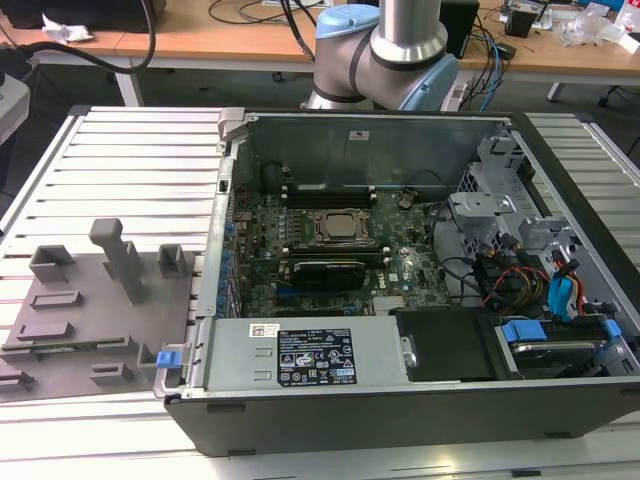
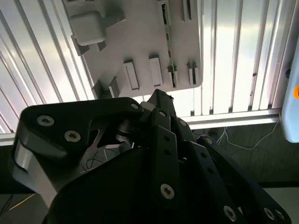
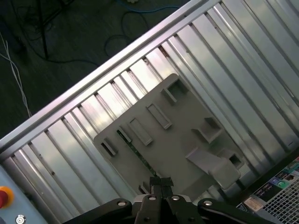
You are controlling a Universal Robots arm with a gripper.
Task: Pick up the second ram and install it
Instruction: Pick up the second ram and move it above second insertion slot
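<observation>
On the slatted table (image 1: 130, 170): an open computer case (image 1: 400, 440) lies on its side in the exterior view; a grey fixture plate (image 1: 90, 318) rests at the case's nine o'clock, on the exterior view's left, just beside the case wall

Second ram (image 2: 168, 46) (image 3: 135, 151): a long, thin green stick seen in both wrist views; it stands on edge in a narrow slot of the fixture plate, with short raised holder blocks (image 2: 155, 70) alongside it; nothing grips it

Gripper (image 3: 159, 181) (image 2: 159, 95): hangs above the fixture plate, apart from the second ram; its fingertips are drawn together with hardly any gap and nothing between them; in the first wrist view they lie over the plate's edge, near one end of the stick; they are well above the plate

Upright post (image 1: 122, 258): rises from the fixture plate, at about one o'clock from the plate's middle in the exterior view

Motherboard (image 1: 262, 240): fills the floor of the case; the CPU socket (image 1: 338, 226) sits near its middle; black memory slots (image 1: 330, 190) with white end clips run at the socket's twelve o'clock

Power supply (image 1: 300, 355): a silver box with a label, at the socket's six o'clock, against the near case wall

Coloured cables (image 1: 540, 280): bunched at the socket's three to four o'clock

Arm (image 1: 385, 50): a blue-and-silver joint at the case's twelve o'clock, running out of the exterior view
</observation>
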